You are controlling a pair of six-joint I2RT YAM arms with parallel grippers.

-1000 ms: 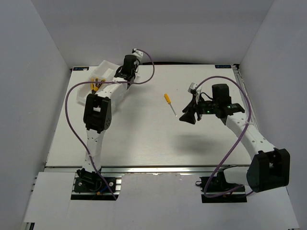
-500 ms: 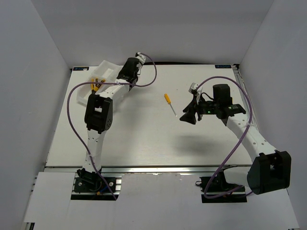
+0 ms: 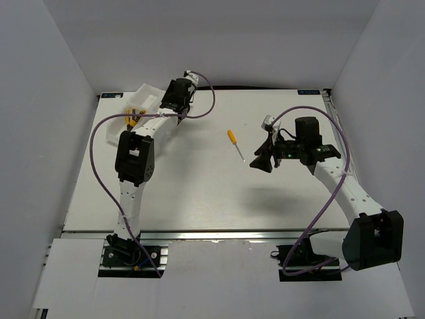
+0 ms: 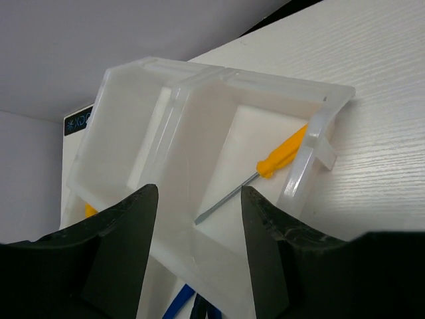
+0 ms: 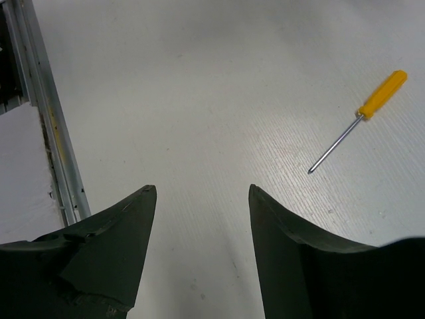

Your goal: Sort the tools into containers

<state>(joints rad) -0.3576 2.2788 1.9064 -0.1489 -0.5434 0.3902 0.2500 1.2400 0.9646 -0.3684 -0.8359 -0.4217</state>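
My left claw (image 4: pixel 198 199) open, empty, over tray (image 4: pixel 199 73); binned screwdriver (image 4: pixel 282 156) in end compartment. My right claw (image 3: pixel 260 162) open; loose screwdriver (image 3: pixel 234 141) on desk (image 3: pixel 199 193), 10 o'clock. Risks: skewed pinch rolls it; left retreat clips tray wall.

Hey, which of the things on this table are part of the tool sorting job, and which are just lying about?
Part of the job:
- white divided plastic tray
- orange-handled screwdriver lying in the tray
- second orange-handled screwdriver loose on the table
- yellow-handled tools also in the tray

Just there:
- purple cables
- metal rail along the near edge
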